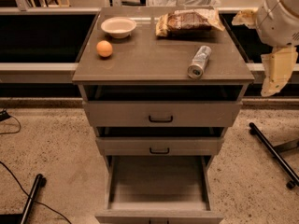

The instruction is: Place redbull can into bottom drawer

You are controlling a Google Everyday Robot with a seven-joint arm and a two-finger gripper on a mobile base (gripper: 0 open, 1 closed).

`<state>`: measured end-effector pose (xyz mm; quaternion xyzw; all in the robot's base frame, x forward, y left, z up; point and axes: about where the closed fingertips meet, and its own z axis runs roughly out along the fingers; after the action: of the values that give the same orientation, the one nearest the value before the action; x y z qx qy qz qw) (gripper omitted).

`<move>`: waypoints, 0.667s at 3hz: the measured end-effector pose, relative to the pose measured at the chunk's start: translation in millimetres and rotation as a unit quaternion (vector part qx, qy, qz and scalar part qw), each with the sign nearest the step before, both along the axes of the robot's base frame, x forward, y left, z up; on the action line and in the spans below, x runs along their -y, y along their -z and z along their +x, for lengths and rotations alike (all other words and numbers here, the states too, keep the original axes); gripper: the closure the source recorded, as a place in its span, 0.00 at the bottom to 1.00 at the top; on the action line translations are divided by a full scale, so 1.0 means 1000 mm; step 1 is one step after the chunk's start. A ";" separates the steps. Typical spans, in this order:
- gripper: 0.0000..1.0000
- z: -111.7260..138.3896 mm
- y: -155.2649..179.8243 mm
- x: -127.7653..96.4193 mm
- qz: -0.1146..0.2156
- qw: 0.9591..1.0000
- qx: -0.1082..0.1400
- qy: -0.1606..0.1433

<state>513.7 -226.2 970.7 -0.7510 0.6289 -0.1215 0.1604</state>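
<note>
redbull can (pixel 199 61) lies on its side, right part of surface (pixel 140 62). bottom drawer (pixel 159 183) pulled open. tool (pixel 276 73) hangs beyond the surface's right edge; apart or together, cannot tell.

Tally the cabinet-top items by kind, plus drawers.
Cans: 1, redbull can, on its side
Bowls: 1, bowl
Fruit: 1, orange
Bags: 1, snack bag
Drawers: 3, top drawer, middle drawer, bottom drawer (open)
Total: 7
The gripper is off the cabinet's right edge, apart from the can.
</note>
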 end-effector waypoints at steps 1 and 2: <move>0.00 0.036 0.014 0.005 -0.018 0.999 -0.016 -0.047; 0.00 0.089 0.044 0.009 -0.034 0.990 -0.048 -0.125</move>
<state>603.1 -235.4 927.0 -0.8336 0.5328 -0.0855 0.1180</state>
